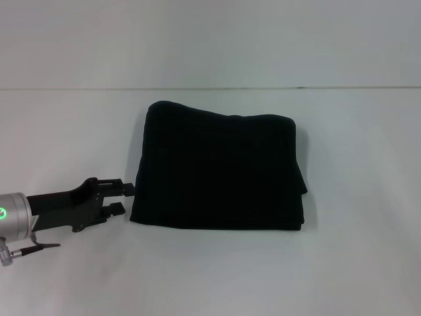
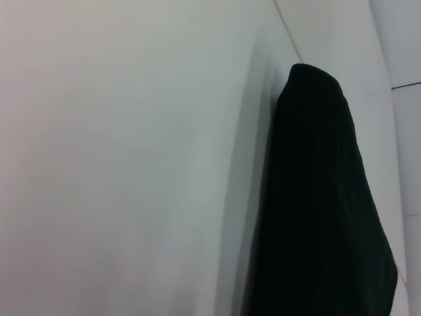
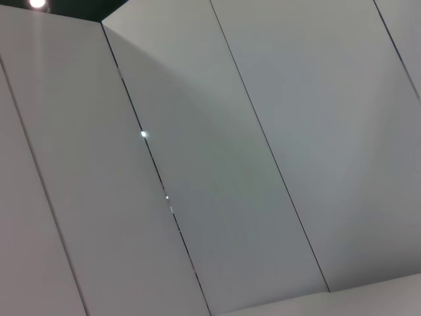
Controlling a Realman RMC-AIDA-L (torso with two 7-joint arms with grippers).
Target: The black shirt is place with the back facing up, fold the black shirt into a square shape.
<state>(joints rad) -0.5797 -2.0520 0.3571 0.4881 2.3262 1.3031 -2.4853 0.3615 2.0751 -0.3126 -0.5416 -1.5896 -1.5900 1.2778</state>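
Note:
The black shirt [image 1: 220, 168] lies folded into a rough square in the middle of the white table [image 1: 368, 270], plain side up with no print showing. The left wrist view shows the same shirt [image 2: 322, 217] as a dark folded mass on the white surface. My left gripper [image 1: 123, 199] is low at the left, just beside the shirt's near-left corner. Its two fingers are spread apart with nothing between them, and they do not hold the cloth. My right gripper is out of view; its wrist camera faces only white wall panels.
A white wall [image 1: 210, 39] rises behind the table's far edge. Bare white tabletop surrounds the shirt on all sides. The right wrist view shows white panels [image 3: 217, 164] with thin dark seams.

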